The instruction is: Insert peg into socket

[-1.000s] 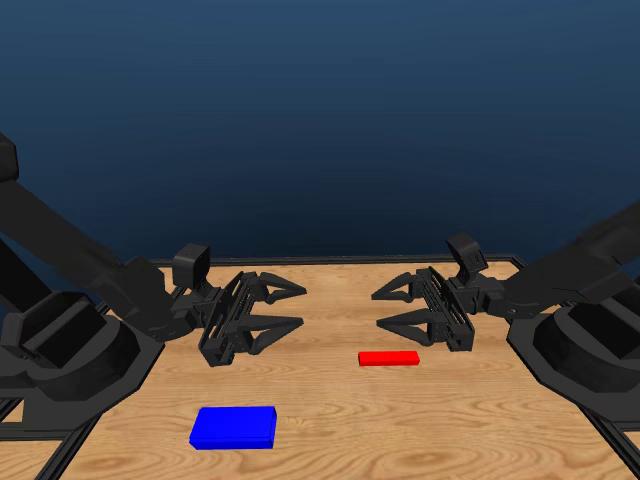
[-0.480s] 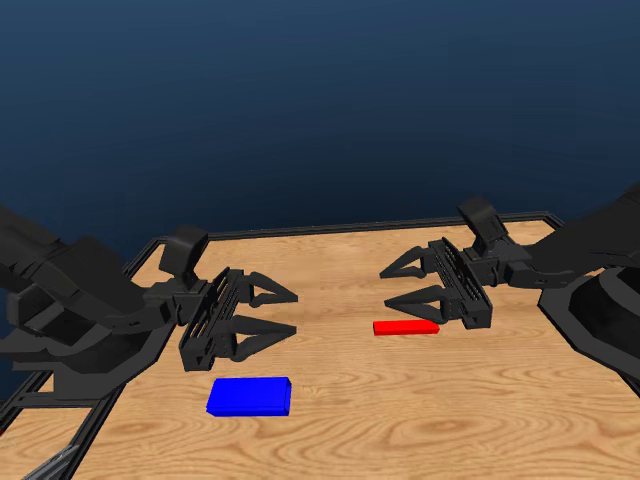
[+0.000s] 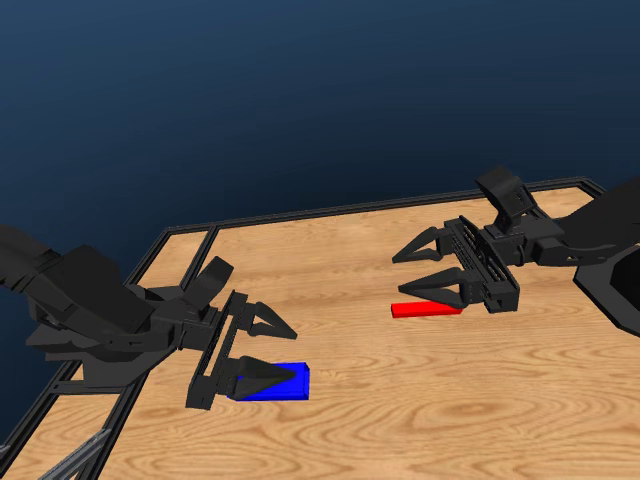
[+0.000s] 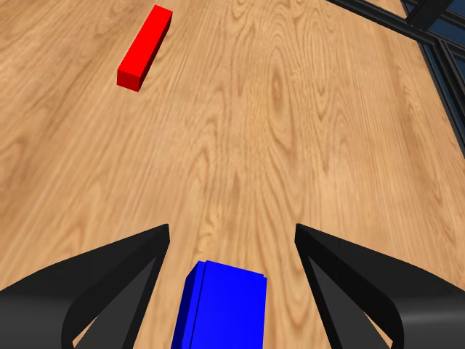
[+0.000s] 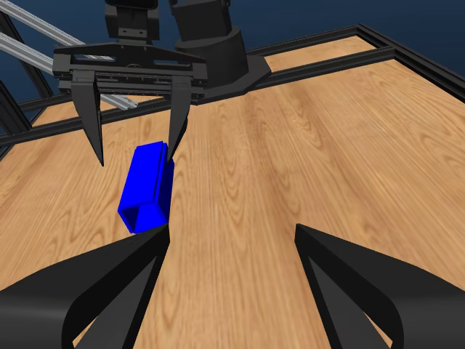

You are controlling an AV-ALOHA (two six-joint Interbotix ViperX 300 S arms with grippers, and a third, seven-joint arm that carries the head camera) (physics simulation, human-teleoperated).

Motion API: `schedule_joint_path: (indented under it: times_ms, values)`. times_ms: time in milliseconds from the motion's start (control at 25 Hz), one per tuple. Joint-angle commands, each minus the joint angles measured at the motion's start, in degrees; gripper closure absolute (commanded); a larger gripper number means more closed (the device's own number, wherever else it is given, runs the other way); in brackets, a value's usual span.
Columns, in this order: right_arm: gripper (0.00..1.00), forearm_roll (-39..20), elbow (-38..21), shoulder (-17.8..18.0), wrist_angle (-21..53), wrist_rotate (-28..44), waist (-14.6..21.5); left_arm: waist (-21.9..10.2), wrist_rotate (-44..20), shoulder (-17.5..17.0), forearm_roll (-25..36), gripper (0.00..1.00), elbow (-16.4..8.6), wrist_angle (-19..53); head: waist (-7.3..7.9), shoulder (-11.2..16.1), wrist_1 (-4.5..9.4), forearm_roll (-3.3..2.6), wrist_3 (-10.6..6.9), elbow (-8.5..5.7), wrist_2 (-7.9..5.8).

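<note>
Socket lies flat on the wooden table, nearest the camera, with the left gripper now spread wide over it; a second ago that gripper hung farther back, clear of the block. The left wrist view shows the blue end between the parted jaws, untouched. Beyond the socket, bare wood runs to the peg, well apart from it. The right gripper, jaws open and empty, is still held well up and away from the peg. Farther still, the table's black frame closes the far edge.
</note>
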Motion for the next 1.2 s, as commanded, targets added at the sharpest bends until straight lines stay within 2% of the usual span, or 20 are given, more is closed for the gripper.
schedule_joint_path:
  times_ms: [40, 120, 160, 280, 320, 480, 520, 560, 600, 640, 720, 760, 800, 840, 920, 960, 1040, 1080, 1160, 1200]
  values:
    - [0.0, 0.3, -1.0, -0.9, -1.7, -0.2, 0.5, -2.3, -2.6, 3.8, -1.1, 0.0, -0.5, 2.7, 0.11, 0.1, -0.12, 0.07, -0.27, -0.87, 0.33]
    - [0.0, 0.6, -0.9, -1.0, -1.6, -0.3, 0.8, -3.6, -7.2, 5.2, -1.8, 0.0, -0.2, 2.3, 0.07, 0.1, 0.04, 0.04, -0.49, -0.84, 0.32]
    - [0.0, 0.7, -0.9, -1.2, -1.7, -0.3, 0.9, -2.7, -6.8, 7.0, -0.7, 0.0, -1.7, 4.6, 0.03, 0.0, 0.05, 0.02, -0.71, -0.81, 0.32]
    - [0.0, 1.2, -0.4, -1.4, -1.0, -0.4, 1.0, -2.2, -11.9, 8.9, 0.7, 0.0, -1.2, 8.5, -0.09, -0.1, 0.12, -0.06, -1.16, -0.76, 0.21]
    - [0.0, 1.3, -0.4, -1.8, -0.9, -0.3, 0.9, -3.8, -13.7, 11.7, 1.5, 0.0, -1.3, 9.6, -0.13, -0.1, 0.16, -0.1, -1.28, -0.75, 0.13]
    - [0.0, 1.9, 0.7, -2.1, 0.4, 0.0, 1.0, -2.8, -16.7, 11.2, 3.0, 0.0, -1.2, 12.4, -0.19, -0.2, -0.04, -0.22, -1.92, -0.78, -0.18]
    - [0.0, 2.2, 1.0, -1.7, 2.1, 0.0, 1.1, -4.2, -17.8, 12.8, 3.3, 0.02, -1.2, 10.3, -0.24, -0.3, -0.13, -0.31, -2.2, -0.77, -0.44]
    - [0.0, 2.4, 1.0, -1.2, 3.8, -0.2, 1.2, -4.4, -16.9, 13.1, 2.9, 1.0, 0.1, 9.8, -0.33, -0.3, -0.33, -0.42, -2.65, -0.75, -0.73]
    - [0.0, 2.6, 1.1, -1.1, 4.7, -0.1, 1.3, -3.7, -16.9, 11.3, 2.8, 1.0, -2.7, 10.3, -0.39, -0.3, -0.44, -0.5, -2.93, -0.71, -0.91]
    - [0.0, 2.9, 1.3, -0.4, 6.7, -0.1, 1.6, -4.2, -16.3, 11.4, 2.8, 1.0, -1.0, 10.0, -0.57, -0.4, -0.72, -0.68, -3.46, -0.67, -1.41]
    - [0.0, 3.5, 2.0, 0.8, 9.3, 0.4, 2.1, -4.0, -16.8, 10.4, 3.5, 1.0, -0.9, 8.2, -0.67, -0.6, -0.97, -0.9, -4.11, -0.61, -2.11]
    - [0.0, 3.6, 2.2, 0.9, 9.8, 0.7, 2.3, -4.3, -15.4, 9.2, 2.9, 1.0, -2.0, 7.0, -0.73, -0.7, -1.04, -1.0, -4.35, -0.56, -2.4]
    - [0.0, 3.9, 2.5, 1.2, 10.7, 0.6, 2.3, -2.9, -14.7, 7.8, 3.8, 1.0, -1.1, 8.3, -0.76, -0.7, -1.09, -1.05, -4.48, -0.53, -2.55]
    - [0.0, 4.3, 2.8, 1.3, 11.4, 0.4, 2.2, -4.2, -13.8, 7.0, 4.0, 1.0, -3.1, 7.0, -0.83, -0.8, -1.26, -1.14, -4.76, -0.47, -2.82]
    - [0.0, 4.6, 3.4, 2.5, 12.9, 0.3, 1.9, -3.1, -12.8, 7.0, 3.7, 1.0, -2.1, 8.3, -1.13, -1.0, -1.56, -1.41, -5.35, -0.45, -3.57]
    - [0.0, 4.7, 3.3, 3.2, 13.6, 0.2, 1.8, -3.5, -12.5, 5.3, 4.1, 1.0, -3.3, 7.8, -1.31, -1.0, -1.78, -1.56, -5.59, -0.48, -3.98]
    - [0.0, 4.6, 2.8, 4.6, 14.5, 0.1, 1.7, -4.0, -12.5, 6.1, 4.4, 1.0, -4.2, 8.3, -1.59, -1.1, -2.15, -1.76, -5.81, -0.52, -4.56]
    - [0.0, 4.6, 2.5, 5.5, 14.8, 0.1, 1.6, -1.5, -13.1, 5.5, 4.9, 1.0, -4.3, 10.4, -1.77, -1.1, -2.32, -1.87, -5.92, -0.56, -4.83]
    - [0.0, 4.2, 1.7, 6.8, 15.4, 0.3, 1.6, -4.4, -12.9, 6.3, 5.4, 1.0, -4.3, 9.8, -2.02, -1.1, -2.57, -2.01, -6.05, -0.61, -5.18]
    - [0.0, 3.9, 0.9, 7.4, 15.5, 0.5, 1.7, -3.1, -12.9, 6.1, 4.9, 1.0, -3.8, 9.5, -2.14, -1.1, -2.63, -2.06, -6.15, -0.65, -5.25]
